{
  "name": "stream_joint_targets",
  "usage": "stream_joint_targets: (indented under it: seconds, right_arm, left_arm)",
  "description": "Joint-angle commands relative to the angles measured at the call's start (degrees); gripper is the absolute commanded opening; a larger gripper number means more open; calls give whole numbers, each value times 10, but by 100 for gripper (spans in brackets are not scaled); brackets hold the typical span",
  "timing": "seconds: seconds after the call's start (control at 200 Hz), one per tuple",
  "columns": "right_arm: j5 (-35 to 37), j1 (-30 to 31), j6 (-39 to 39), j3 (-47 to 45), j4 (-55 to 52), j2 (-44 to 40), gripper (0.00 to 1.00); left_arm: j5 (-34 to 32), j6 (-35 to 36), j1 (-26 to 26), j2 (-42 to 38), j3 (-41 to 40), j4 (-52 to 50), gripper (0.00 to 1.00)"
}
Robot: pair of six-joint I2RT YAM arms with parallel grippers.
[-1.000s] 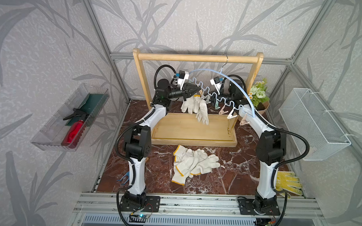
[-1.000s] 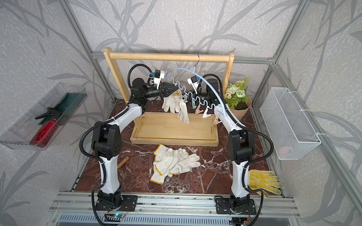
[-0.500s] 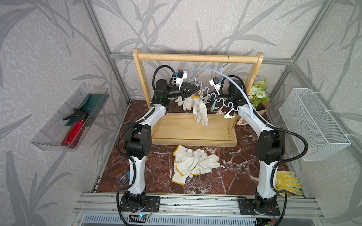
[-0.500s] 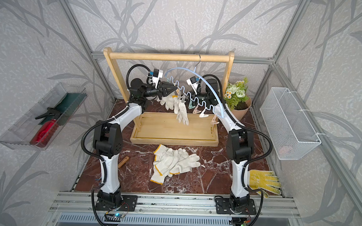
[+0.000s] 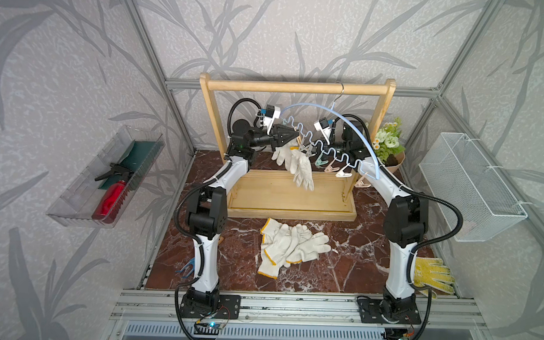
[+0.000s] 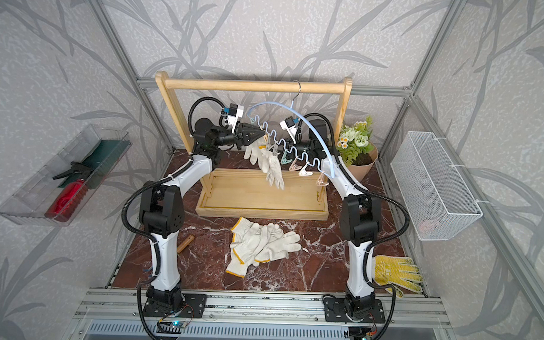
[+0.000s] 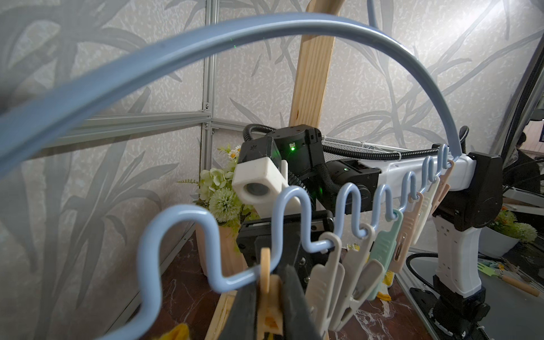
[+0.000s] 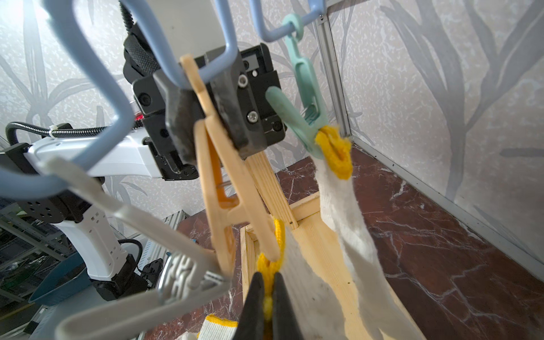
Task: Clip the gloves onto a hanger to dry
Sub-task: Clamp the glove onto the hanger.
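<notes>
**Left gripper.** I am squeezing my left gripper [image 7: 268,312] shut on the handle end of a beige plastic clothes peg [image 8: 232,213], one black finger pressing on each side. This peg is hanging from the wavy lower bar of a light blue plastic hanger [image 5: 350,123]. The hanger's metal hook is sitting over the top rail of a pale wooden rack [image 5: 267,86].

**Right gripper.** I am pinching the yellow-trimmed cuff of a white knitted glove [image 8: 309,282] in my right gripper [image 8: 266,309], with the fingers clamped tight on the fabric. I am holding this cuff just beneath the beige peg. The peg's jaw end is lying against the yellow trim, but I cannot tell whether it is biting the cloth.

**Other items.**
- A mint green plastic peg [image 8: 307,88] on the same bar is clamping the cuff of a second white glove [image 8: 347,212], which is dangling fingers-down over the rack's tray base.
- In both top views the two gloves are hanging together at the hanger end nearer my left arm.
- Pale grey pegs [image 7: 323,282] are hanging loose further along the bar.
- A loose pile of white gloves [image 5: 290,246] is lying on the brown marble floor [image 5: 348,267] in front of the rack, between my two arms.
- A yellow-patterned glove [image 5: 432,271] is lying beside my right arm's base.
</notes>
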Motion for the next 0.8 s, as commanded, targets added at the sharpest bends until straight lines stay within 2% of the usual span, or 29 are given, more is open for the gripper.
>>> stream_joint_targets:
  seconds: [0.0,0.795]
  right_arm:
    - [-16,-5,-3,18,1,-28,0]
    - [-39,-6,40,25,54,-32,0]
  left_arm:
    - [22,-11,5,6,9,29,0]
    - [39,-12,14,17,-8,31,0]
